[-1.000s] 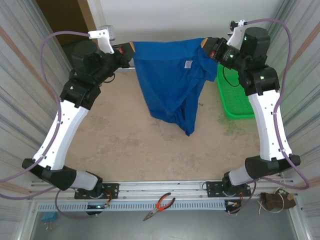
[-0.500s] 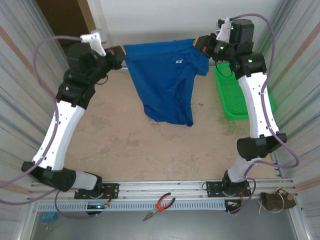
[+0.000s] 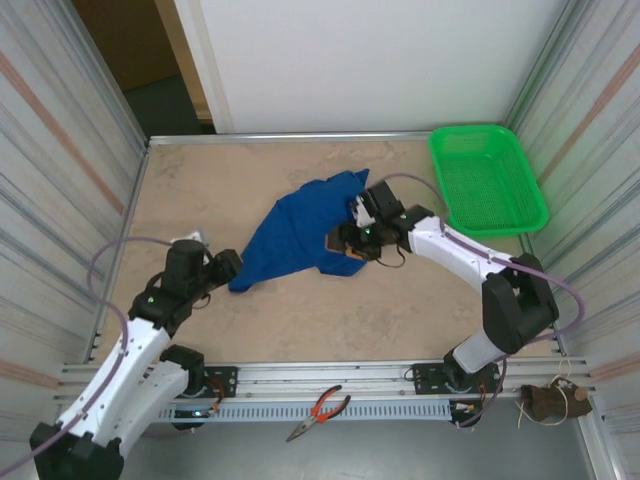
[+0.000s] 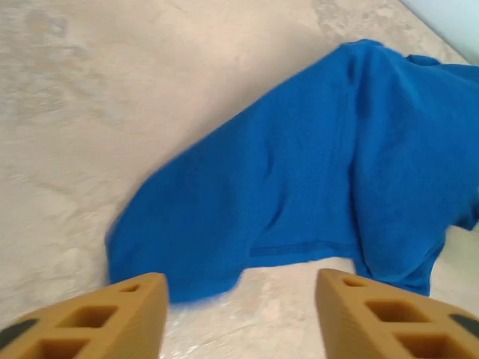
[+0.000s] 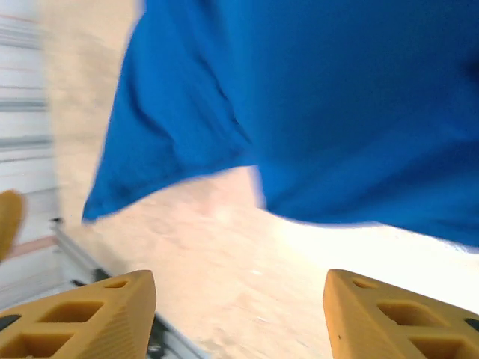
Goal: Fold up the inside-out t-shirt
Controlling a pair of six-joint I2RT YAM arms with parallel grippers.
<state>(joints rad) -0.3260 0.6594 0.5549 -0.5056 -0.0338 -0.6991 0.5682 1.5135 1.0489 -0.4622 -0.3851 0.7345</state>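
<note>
We noted red-handled pliers on the near rail. The left gripper sat low over the table, fingers apart and empty, just short of the near-left tip of the inside-out t-shirt, which lay crumpled mid-table. The right gripper, likewise spread and empty, hovered at its right edge. We logged the green basket in the far right corner, apart.
</note>
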